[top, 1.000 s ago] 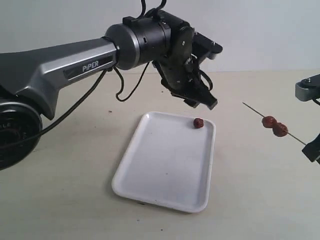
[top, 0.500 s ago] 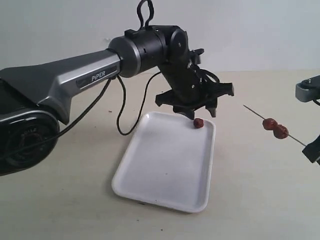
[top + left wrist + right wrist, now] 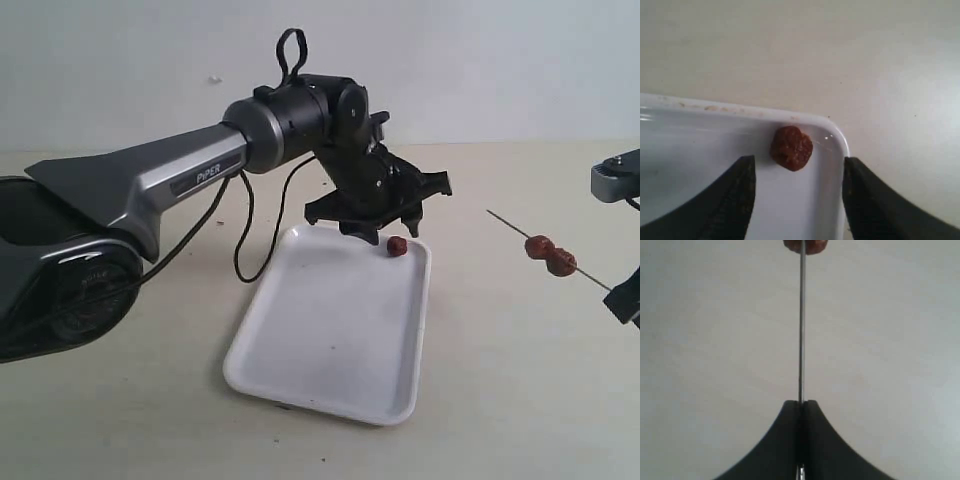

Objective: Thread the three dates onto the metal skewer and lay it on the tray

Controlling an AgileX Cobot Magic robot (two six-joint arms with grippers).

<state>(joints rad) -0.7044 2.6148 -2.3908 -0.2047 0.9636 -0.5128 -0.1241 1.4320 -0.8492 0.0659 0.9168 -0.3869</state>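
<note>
From outside, my left gripper (image 3: 393,232) hangs spread just above the loose date (image 3: 397,245) in the far corner of the tray (image 3: 330,330). The two dates (image 3: 540,244) sit threaded on the skewer (image 3: 505,222).

Left wrist: my fingers (image 3: 735,200) flank the loose date without touching. It looks light, soft and sticky, so I'd pinch its middle gently.

Right wrist: my right gripper (image 3: 801,407) is pressed tight on the thin, stiff skewer's end.

Skewered date (image 3: 805,245) partly off-frame
</note>
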